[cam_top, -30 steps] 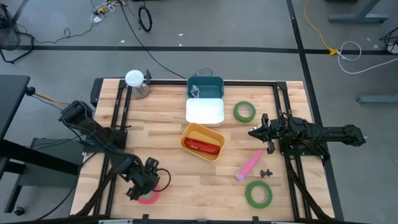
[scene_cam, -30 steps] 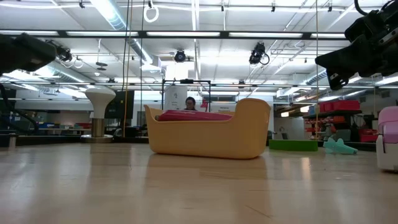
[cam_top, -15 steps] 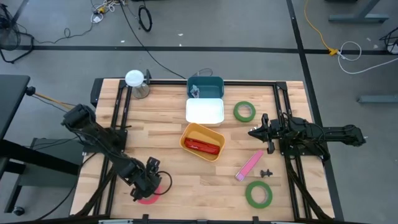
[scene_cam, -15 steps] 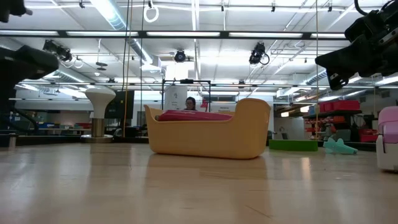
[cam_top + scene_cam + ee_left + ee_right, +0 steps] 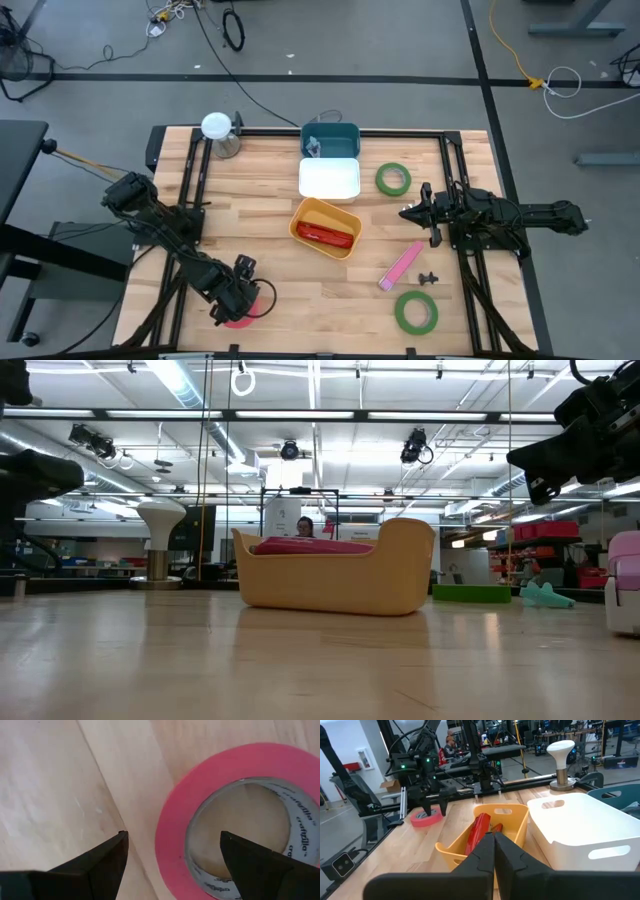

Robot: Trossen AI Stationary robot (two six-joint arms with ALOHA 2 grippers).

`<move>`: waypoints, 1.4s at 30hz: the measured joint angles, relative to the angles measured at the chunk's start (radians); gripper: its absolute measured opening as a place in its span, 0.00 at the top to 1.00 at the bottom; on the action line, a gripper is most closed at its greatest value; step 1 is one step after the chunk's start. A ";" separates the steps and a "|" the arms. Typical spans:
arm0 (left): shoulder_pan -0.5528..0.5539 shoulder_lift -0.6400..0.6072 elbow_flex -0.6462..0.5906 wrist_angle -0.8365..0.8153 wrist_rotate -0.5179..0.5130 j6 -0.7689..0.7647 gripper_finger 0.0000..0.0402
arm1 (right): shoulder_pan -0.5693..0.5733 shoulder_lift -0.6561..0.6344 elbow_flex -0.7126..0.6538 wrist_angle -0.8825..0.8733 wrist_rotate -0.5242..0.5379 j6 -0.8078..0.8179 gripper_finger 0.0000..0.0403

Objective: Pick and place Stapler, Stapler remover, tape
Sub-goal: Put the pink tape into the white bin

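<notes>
Red ring-shaped tape roll [image 5: 235,815] lies flat at the wooden table's [image 5: 270,200] 7 o'clock, under the left gripper [image 5: 238,297].
Left wrist view shows wide-spread fingers [image 5: 95,865] straddling its rim, grey printed core visible; low view misses it. Right gripper [image 5: 412,212] pinched closed, empty, at 3 o'clock.

On the worktop [image 5: 270,200], two bins [image 5: 330,179] lie behind a tray [image 5: 325,228]; a tape roll [image 5: 393,179] seemingly lies right of them.
</notes>
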 joint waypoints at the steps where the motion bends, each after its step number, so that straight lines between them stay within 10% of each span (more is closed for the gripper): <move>1: 0.000 0.000 0.000 -0.002 0.001 -0.008 0.22 | 0.000 0.000 0.000 0.000 0.000 0.000 0.98; 21: 0.001 0.000 0.000 -0.003 0.035 -0.018 0.58 | 0.000 0.000 0.000 0.000 0.000 0.000 0.98; 42: 0.001 -0.002 0.000 -0.001 0.044 -0.017 0.74 | 0.000 0.000 0.000 0.000 0.000 0.000 0.98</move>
